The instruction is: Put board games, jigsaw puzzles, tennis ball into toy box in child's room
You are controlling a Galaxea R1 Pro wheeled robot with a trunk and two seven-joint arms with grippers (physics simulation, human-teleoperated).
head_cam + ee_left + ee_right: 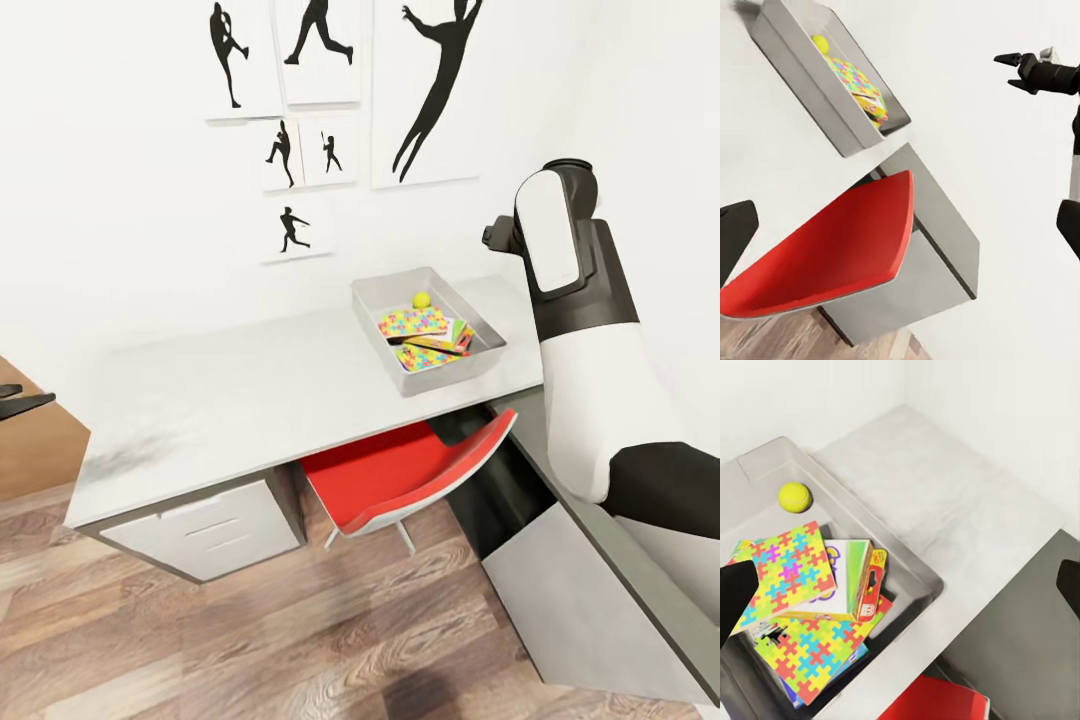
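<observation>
The toy box (428,330) sits on the table (250,400) and holds both puzzles (791,574), game boxes (862,577) and the ball (795,496) (at its far end). Right gripper (1024,69) hangs above, jaws apart; left jaws: cannot tell. A red chair (400,475) is tucked beneath.

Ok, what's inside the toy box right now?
The toy box holds the tennis ball, two jigsaw puzzles and game boxes stacked beneath; how many boxes lie underneath is hidden.
</observation>
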